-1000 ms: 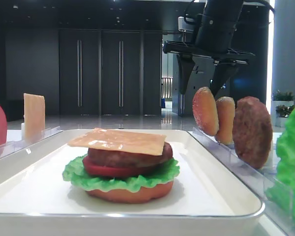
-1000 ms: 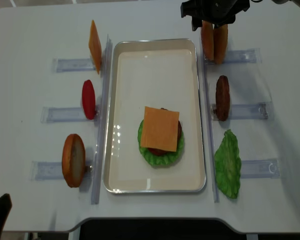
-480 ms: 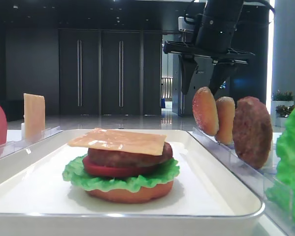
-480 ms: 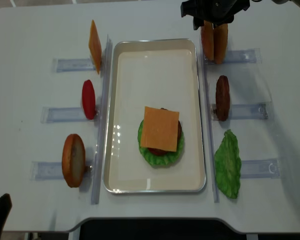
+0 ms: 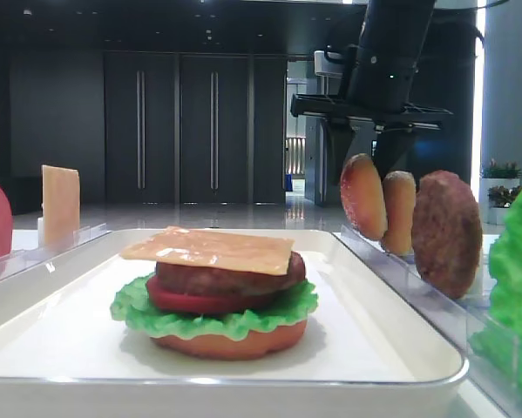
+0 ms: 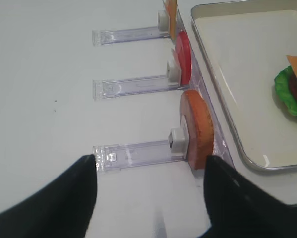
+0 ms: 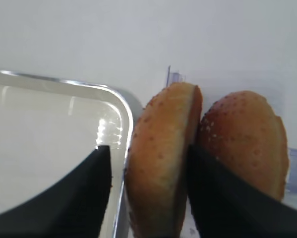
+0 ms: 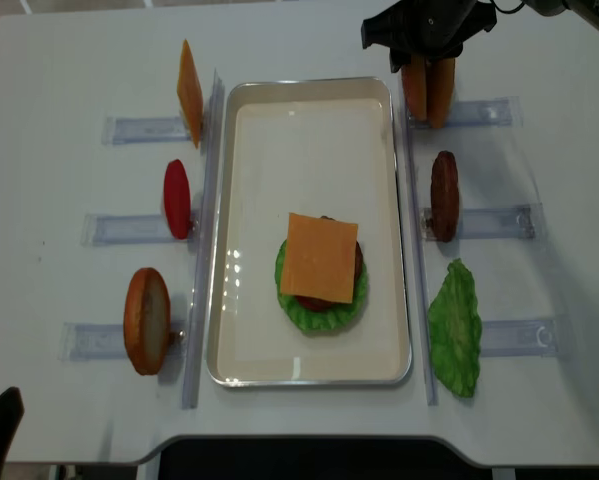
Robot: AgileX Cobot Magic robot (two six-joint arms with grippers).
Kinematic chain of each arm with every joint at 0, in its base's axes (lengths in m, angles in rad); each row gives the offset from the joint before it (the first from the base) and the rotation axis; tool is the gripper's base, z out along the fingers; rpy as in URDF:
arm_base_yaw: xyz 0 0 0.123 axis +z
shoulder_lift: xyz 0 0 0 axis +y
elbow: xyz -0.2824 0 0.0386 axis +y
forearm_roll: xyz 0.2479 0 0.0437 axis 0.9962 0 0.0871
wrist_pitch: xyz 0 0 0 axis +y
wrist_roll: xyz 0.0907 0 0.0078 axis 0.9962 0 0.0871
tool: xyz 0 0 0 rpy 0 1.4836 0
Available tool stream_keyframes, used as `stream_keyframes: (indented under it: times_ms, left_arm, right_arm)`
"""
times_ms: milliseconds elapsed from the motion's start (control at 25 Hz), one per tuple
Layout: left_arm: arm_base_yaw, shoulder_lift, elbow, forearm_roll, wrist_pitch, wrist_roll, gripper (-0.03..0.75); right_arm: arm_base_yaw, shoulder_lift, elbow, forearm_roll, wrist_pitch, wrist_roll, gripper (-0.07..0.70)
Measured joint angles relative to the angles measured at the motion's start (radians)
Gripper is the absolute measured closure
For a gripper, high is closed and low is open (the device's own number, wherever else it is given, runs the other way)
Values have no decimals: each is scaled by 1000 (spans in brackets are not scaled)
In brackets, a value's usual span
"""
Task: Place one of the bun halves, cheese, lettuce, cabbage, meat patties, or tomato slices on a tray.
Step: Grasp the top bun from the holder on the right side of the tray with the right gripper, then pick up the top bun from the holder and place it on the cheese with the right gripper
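Two sesame bun halves stand on edge in the far right rack, the left one (image 7: 163, 163) (image 8: 414, 88) against the right one (image 7: 245, 139) (image 8: 440, 90). My right gripper (image 7: 148, 148) (image 5: 365, 152) straddles the left bun half. One finger is wedged between the two buns and the other stands a small gap off over the tray's rim, so the gripper is open. On the white tray (image 8: 309, 110) sits a stacked burger topped with cheese (image 8: 319, 257). My left gripper (image 6: 150, 163) hangs open and empty near the front left rack.
Clear racks flank the tray. On the right are a meat patty (image 8: 444, 195) and a lettuce leaf (image 8: 454, 328). On the left are a cheese slice (image 8: 189, 92), a tomato slice (image 8: 177, 198) and a smooth orange-brown bun (image 8: 147, 320).
My right gripper's jaws have narrowed around the left bun half and dropped slightly lower over it. Nothing else has moved.
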Motion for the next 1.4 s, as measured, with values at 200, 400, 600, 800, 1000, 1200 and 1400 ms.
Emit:
stream_keyframes:
  times_ms: [200, 400, 600, 800, 1000, 1200, 1400]
  left_arm:
    - [0, 0, 0, 0, 0, 0, 199]
    - [0, 0, 0, 0, 0, 0, 199]
    - [0, 0, 0, 0, 0, 0, 199]
    - [0, 0, 0, 0, 0, 0, 199]
    - [0, 0, 0, 0, 0, 0, 199]
    - [0, 0, 0, 0, 0, 0, 199]
    - [0, 0, 0, 0, 0, 0, 199]
  right_arm:
    - [0, 1, 0, -11, 0, 0, 376]
    - [0, 1, 0, -15, 0, 0, 402]
    - [0, 1, 0, -14, 0, 0, 407]
    - [0, -14, 0, 6, 17, 1, 407]
    - [0, -64, 0, 52, 25, 2, 407]
    - [0, -98, 0, 134, 64, 3, 409]
    - [0, -144, 0, 214, 116, -11, 410]
